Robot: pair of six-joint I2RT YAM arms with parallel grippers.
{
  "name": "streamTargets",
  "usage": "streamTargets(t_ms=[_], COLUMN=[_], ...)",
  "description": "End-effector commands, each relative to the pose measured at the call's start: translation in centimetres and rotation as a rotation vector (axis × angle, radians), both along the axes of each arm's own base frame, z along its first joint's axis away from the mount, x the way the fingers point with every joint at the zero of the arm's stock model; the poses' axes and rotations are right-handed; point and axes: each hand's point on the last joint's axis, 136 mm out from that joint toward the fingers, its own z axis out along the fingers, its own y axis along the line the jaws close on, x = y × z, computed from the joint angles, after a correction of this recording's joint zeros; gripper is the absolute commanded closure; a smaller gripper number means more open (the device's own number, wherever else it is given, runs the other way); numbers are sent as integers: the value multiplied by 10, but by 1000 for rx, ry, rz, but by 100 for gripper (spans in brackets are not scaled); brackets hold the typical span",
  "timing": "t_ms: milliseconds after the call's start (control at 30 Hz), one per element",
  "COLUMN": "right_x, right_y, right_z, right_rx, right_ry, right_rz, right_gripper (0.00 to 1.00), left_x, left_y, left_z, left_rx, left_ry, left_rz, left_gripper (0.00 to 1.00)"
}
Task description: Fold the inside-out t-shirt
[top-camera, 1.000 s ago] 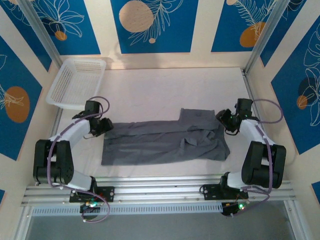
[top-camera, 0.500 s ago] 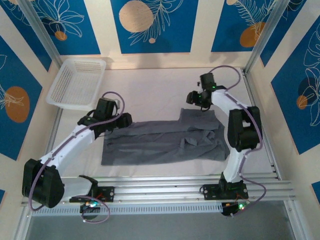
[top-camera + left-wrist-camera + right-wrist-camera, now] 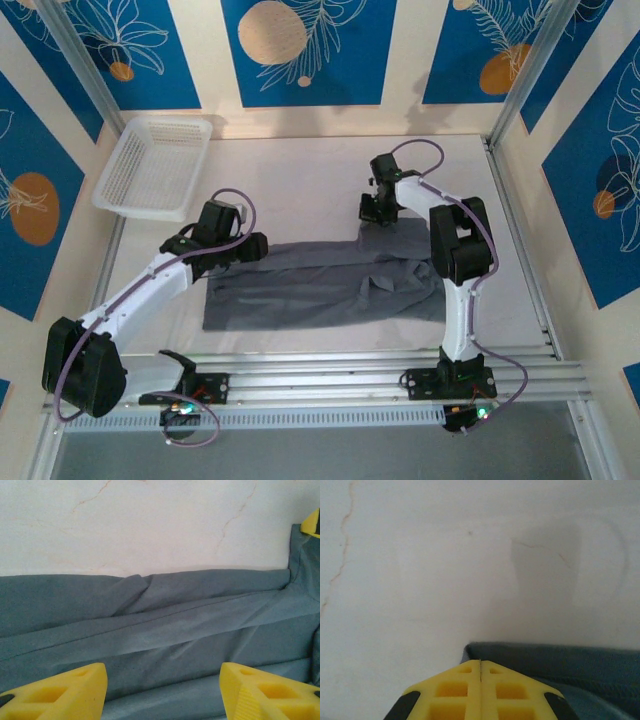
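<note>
Grasping step, I judge: the slate-grey soft cloth t-shirt (image 3: 330, 285) lies part-folded mid desk (image 3: 300, 170). The right pincer (image 3: 373, 211) is shut at the far left corner of its right-hand flap, the left pincer (image 3: 252, 247) wide above its far edge. Next, the left should pinch that edge.

Nothing legible anywhere: no text, label, brand, number or sign. Plain grey cloth on the inside-out t-shirt (image 3: 320, 288), no print. Just white leaf outlines and orange discs on the blue wall panels (image 3: 340, 60) at the far side.
</note>
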Motion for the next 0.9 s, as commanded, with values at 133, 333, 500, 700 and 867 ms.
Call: streamTargets(t_ms=[133,333,500,700,867], right_x=[-55,-191,-230,-156,-98], right_y=[-9,-22,-23,-65,-74], right_z=[73,36,53,104,85], right_rx=[89,129,263,160,-7], right_ry=[-123,-129,-201,-321,-184], right_rz=[-81,-297,-332,-369,-322], right_gripper=[100,100,68,66,58], left_x=[-1,1,6,5,-2], left_y=[-2,-4,-12,-17,-10], left_z=[-9,-13,-20,-17,-8], left_rx=[17,16,4,-11,-6], left_ry=[17,16,35,29,3], left_rz=[-20,-24,-45,-54,-44], left_gripper=[39,39,39,39,38])
